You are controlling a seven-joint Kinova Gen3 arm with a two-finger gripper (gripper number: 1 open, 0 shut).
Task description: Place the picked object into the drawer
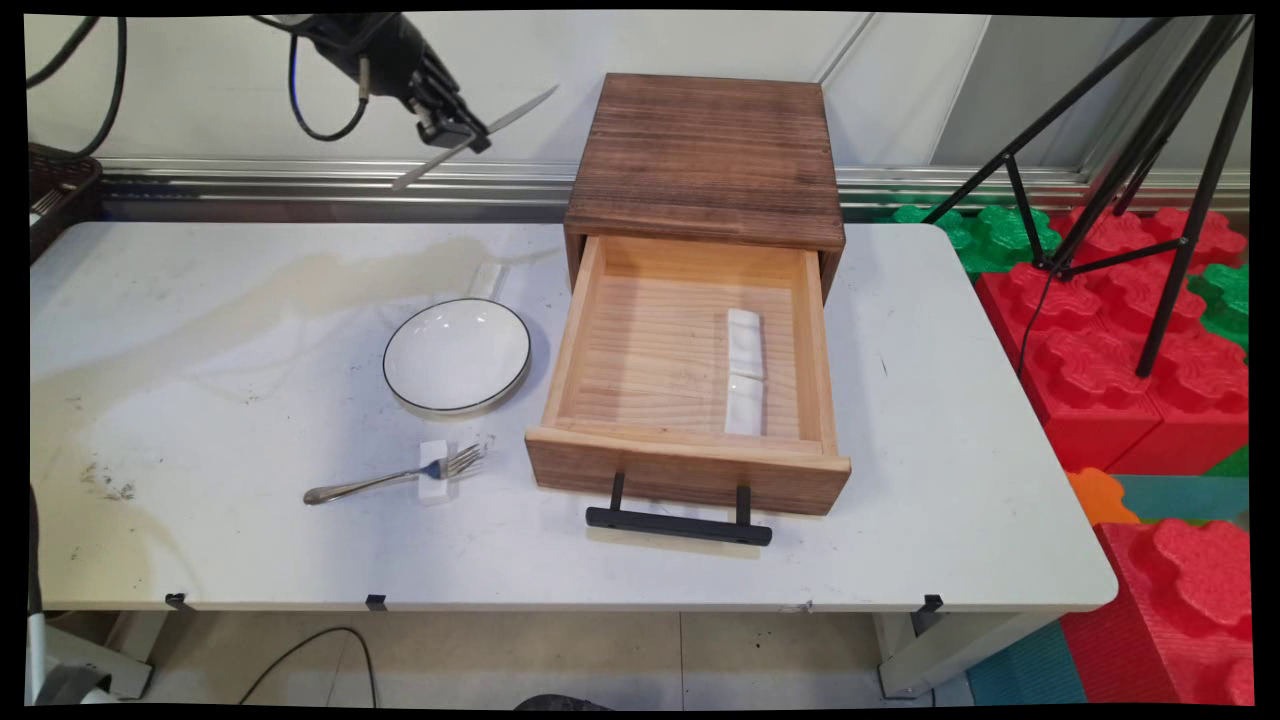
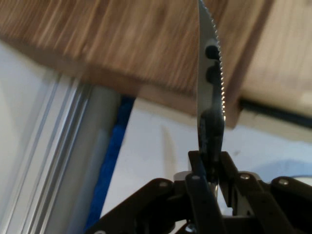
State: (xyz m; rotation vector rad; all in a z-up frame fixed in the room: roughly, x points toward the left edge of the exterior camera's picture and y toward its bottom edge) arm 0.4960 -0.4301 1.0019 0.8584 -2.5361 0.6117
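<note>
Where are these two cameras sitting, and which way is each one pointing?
Main view: fixed above the table's near side, looking down across it toward the wall; the gripper shows at the top, gripping a knife.
Hand view: mounted on the hand, looking along the fingers, which rise from the bottom edge clamped on the serrated knife.
Shared: the knife, the gripper and the wooden drawer box.

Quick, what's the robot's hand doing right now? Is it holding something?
Gripper: shut on a knife, held high in the air to the left of the wooden drawer box.
</note>
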